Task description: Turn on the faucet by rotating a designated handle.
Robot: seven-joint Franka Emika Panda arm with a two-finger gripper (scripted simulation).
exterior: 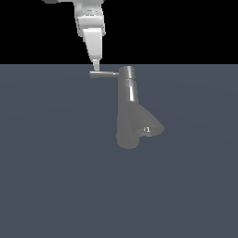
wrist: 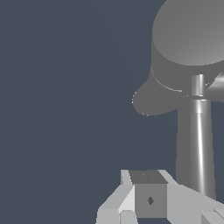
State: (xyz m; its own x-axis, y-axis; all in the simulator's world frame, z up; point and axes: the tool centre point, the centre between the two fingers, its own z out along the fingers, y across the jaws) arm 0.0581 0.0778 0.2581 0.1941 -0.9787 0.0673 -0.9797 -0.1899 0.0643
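Observation:
The grey faucet [exterior: 128,109] stands on the dark floor, its cone-shaped spout [exterior: 149,128] with a small white mark pointing to the exterior view's lower right. The thin handle [exterior: 103,73] sticks out level from the cap [exterior: 127,71] toward the exterior view's left. My gripper [exterior: 96,65] hangs down from above with its fingertips right at the handle's free end. The fingers look pressed together and hold nothing. In the wrist view the handle [wrist: 199,144] runs from the cap [wrist: 188,39] past the side of my gripper [wrist: 144,175], not between the fingers.
A flat blue-grey floor [exterior: 56,176] surrounds the faucet. Nothing else shows on it. Above the floor's far edge the background is black.

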